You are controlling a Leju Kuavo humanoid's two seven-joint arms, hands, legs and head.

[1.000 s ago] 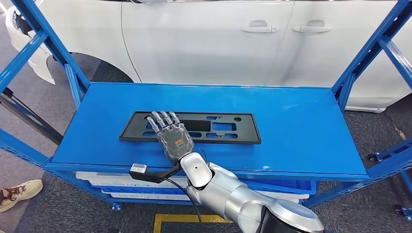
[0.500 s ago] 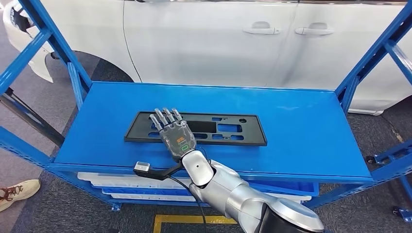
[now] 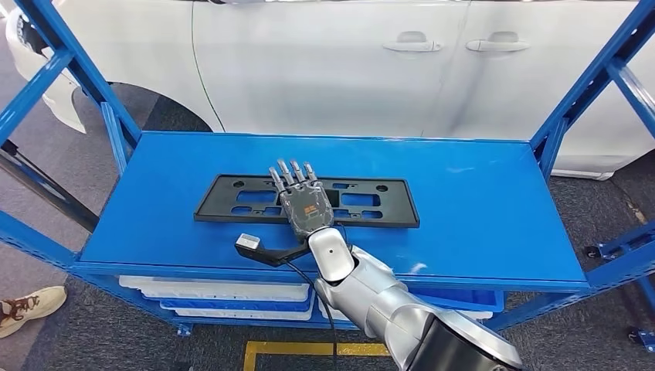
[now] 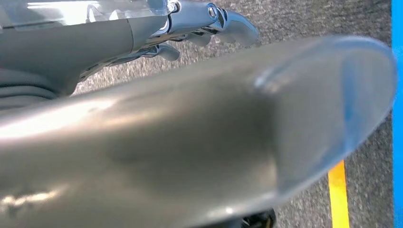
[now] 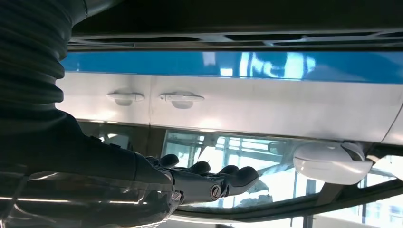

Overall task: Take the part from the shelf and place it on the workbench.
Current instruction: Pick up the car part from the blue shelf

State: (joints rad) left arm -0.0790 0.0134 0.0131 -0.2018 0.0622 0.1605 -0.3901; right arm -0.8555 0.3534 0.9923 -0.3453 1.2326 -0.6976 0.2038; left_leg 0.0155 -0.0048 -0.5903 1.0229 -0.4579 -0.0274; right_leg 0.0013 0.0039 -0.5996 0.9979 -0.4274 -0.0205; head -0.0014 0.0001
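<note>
A white car (image 3: 332,69) is standing behind everything, its side taking up the background with two door handles (image 3: 456,45) showing close together. In front of it, a blue shelf (image 3: 479,209) is spreading wide between slanted blue posts, and white and blue trays (image 3: 224,292) are sitting on the level underneath. On the grey carpet (image 3: 100,340) below, a yellow line (image 3: 293,349) is running along the floor, and a person's shoe (image 3: 27,305) is poking in at the lower left corner.

The part (image 3: 232,199), a long flat black plate with cut-outs, is lying flat on the shelf top, towards the front and a little left of centre. The silver right arm is reaching up from below, and the right hand (image 3: 303,202) is hovering or resting over the middle of the plate, palm down, fingers stretched out straight and slightly apart, holding nothing. Whether it is actually touching the plate, I cannot tell.

The left hand (image 4: 199,28) is hanging low over the carpet; its fingers are looking loosely curled, but I cannot tell how they are set.
</note>
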